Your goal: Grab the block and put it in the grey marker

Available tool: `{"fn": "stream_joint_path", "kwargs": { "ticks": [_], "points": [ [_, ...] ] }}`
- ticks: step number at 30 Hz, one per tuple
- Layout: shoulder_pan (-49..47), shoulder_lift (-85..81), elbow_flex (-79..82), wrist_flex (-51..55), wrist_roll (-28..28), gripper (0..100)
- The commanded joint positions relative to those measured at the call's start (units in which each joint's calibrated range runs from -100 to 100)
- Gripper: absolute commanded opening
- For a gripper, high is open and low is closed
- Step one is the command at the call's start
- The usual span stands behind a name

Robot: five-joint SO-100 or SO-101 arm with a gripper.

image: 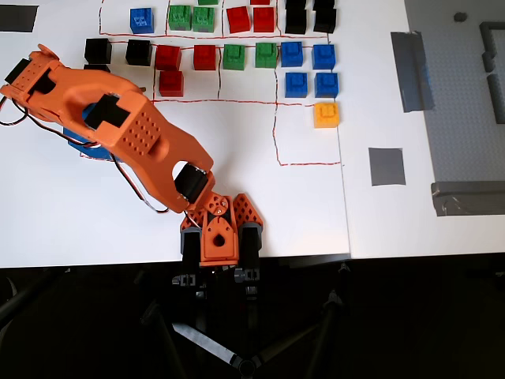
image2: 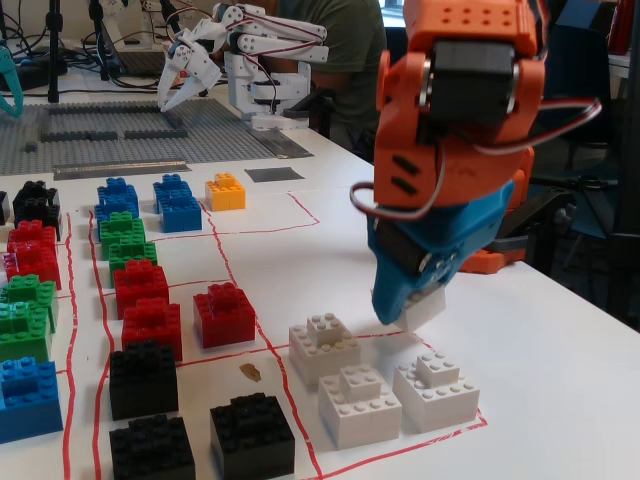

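In the fixed view my gripper (image2: 408,305), with blue fingers, points down and is shut on a white block (image2: 426,310), held just above the table. Three more white blocks (image2: 323,346) (image2: 360,402) (image2: 437,389) sit below and left of it inside a red-lined box. The grey marker (image2: 274,174) lies far back, past the orange-yellow brick (image2: 225,191). In the overhead view the marker (image: 387,166) is at the right and the arm (image: 134,130) covers the gripper and the white blocks at the left.
Rows of red (image2: 225,312), black (image2: 251,432), green and blue bricks fill the red-lined grid left of the gripper. Long grey tape strips (image: 412,71) and a grey baseplate (image: 465,87) lie right of the marker. A white arm (image2: 250,50) stands at the back.
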Motion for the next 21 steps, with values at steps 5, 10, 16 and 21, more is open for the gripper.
{"fn": "stream_joint_path", "kwargs": {
  "ticks": [5, 10, 16, 21],
  "points": [
    [2.8, -19.9, -4.8, 7.7, 9.8, 0],
    [8.9, -27.0, -3.3, 7.6, 17.3, 0],
    [20.2, -29.5, -2.9, 7.5, 27.1, 0],
    [33.2, -29.1, -2.7, 7.2, 36.1, 0]
  ]
}}
